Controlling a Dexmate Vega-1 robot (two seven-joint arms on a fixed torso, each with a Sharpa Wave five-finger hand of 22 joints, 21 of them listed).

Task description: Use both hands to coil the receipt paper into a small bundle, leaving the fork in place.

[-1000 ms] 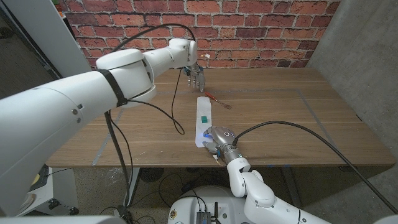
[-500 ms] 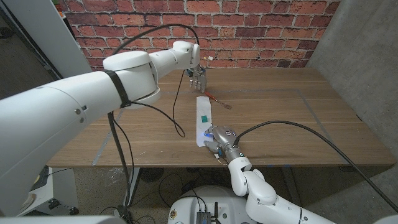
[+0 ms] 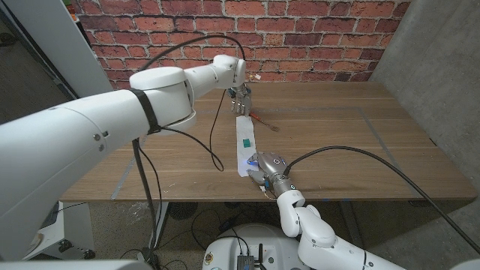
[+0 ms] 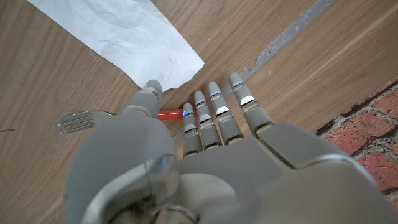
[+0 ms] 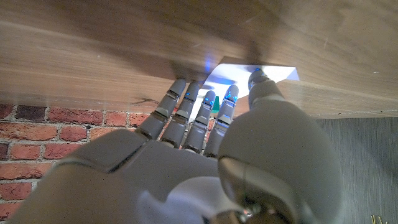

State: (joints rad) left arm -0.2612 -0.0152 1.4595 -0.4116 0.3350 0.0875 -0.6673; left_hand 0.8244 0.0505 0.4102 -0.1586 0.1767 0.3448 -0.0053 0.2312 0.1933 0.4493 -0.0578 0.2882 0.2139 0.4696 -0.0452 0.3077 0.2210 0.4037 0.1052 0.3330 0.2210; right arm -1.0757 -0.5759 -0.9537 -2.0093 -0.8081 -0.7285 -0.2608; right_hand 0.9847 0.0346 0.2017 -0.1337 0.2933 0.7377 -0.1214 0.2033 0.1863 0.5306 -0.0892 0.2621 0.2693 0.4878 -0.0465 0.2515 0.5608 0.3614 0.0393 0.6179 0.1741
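Left hand (image 3: 241, 97) hangs at the far end of the paper strip (image 3: 245, 142), fingers (image 4: 216, 112) straight and close together, pointing down, holding nothing. Right hand (image 3: 265, 169) sits at the near end of the strip, fingers (image 5: 193, 115) extended onto the paper; whether it grips the paper cannot be told. Paper lies flat and uncoiled along the middle of the wooden table (image 3: 352, 142). Fork (image 4: 84, 120), red-handled, lies just beside the strip's far end, close to the left fingertips.
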